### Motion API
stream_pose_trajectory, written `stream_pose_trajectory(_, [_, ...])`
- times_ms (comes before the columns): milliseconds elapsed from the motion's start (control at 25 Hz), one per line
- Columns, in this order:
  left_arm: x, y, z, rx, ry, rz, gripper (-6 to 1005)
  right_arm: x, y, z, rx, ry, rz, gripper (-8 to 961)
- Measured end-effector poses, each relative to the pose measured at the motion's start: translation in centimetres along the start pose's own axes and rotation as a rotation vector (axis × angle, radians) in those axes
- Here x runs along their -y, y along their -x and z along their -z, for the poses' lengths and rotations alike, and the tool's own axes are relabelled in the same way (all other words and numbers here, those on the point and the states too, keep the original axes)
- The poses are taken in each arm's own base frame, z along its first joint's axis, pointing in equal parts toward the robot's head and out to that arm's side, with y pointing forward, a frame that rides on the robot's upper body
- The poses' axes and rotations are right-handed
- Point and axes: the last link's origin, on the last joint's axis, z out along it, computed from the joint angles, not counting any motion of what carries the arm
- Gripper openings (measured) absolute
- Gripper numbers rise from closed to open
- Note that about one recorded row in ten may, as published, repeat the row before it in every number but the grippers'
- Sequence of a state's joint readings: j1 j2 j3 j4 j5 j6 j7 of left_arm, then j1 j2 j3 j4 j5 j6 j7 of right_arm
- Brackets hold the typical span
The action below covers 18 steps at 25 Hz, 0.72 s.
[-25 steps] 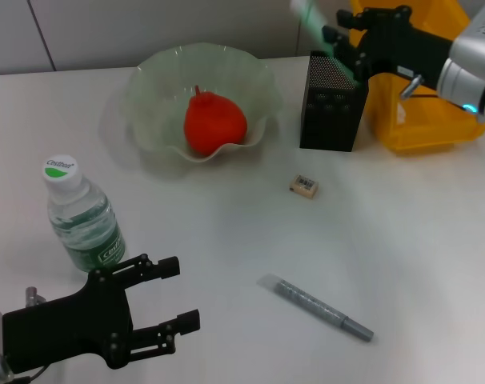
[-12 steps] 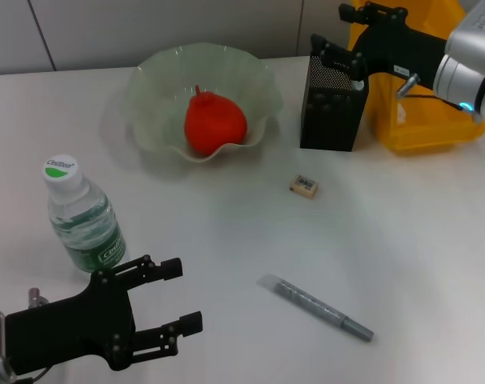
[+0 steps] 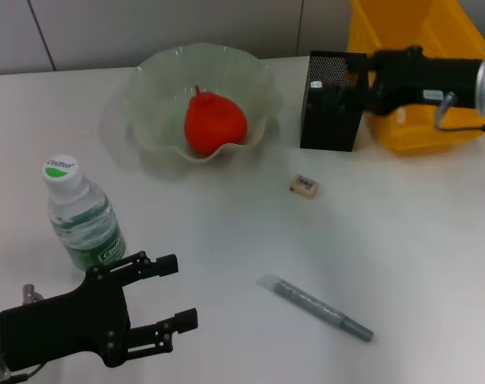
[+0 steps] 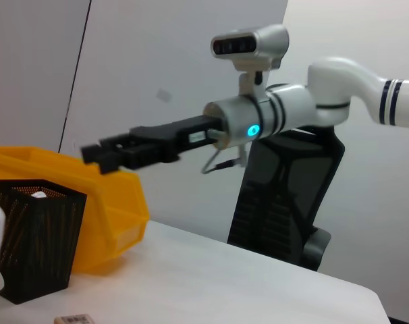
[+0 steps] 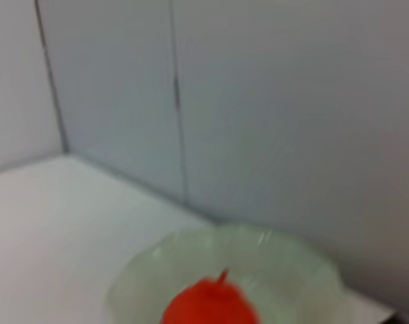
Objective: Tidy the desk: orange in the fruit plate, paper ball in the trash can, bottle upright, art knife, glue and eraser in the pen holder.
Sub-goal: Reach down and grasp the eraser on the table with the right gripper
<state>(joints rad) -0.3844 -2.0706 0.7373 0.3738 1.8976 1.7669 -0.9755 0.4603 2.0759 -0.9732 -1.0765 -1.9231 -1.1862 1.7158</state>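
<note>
— What is sitting in the fruit plate [image 3: 158, 88]?
— The orange [image 3: 214, 122] is lying in its middle, stem up. The bottle [image 3: 81, 214] is standing upright with its cap on, near the desk's [image 3: 418, 240] left front.
— And the pen holder [image 3: 332, 101]?
— It is standing beside the yellow bin [image 3: 422, 120], touching it or nearly so. In the left wrist view something pale is showing just over its rim; I cannot tell what.
— The grippers?
— The right gripper [image 3: 346, 88] is hovering at the holder's rim; its jaws are partly open. The left gripper [image 3: 172, 294] is hanging low beside the bottle, jaws spread wide, gripping nothing.
— The rest?
— The eraser [image 3: 304, 186] and the art knife [image 3: 316, 307] are lying on the desk, well apart.
</note>
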Motion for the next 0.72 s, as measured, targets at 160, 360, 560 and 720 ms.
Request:
stream_pose_trajectory(160, [0.0,-0.1,0.1,-0.002,0.001,-0.002,795,-1.2,1.3,1.4,-0.141,0.059,-0.025,609])
stream_pose_trajectory(360, [-0.1,-0.3,0.2,-0.004,0.015,-0.013,795,-2.4,3.4,3.1,-0.275,0.076,-0.011,600])
stream_pose_trajectory(560, [-0.8,-0.2,0.4,0.007,0.063,-0.032,795,-3.0,4.7,3.2,-0.434,0.088,-0.019,592])
stream_pose_trajectory(720, [-0.9,-0.3,0.4,0.022,0.087,-0.045,795,-3.0,4.1,1.8,-0.607,0.100,-0.046,585])
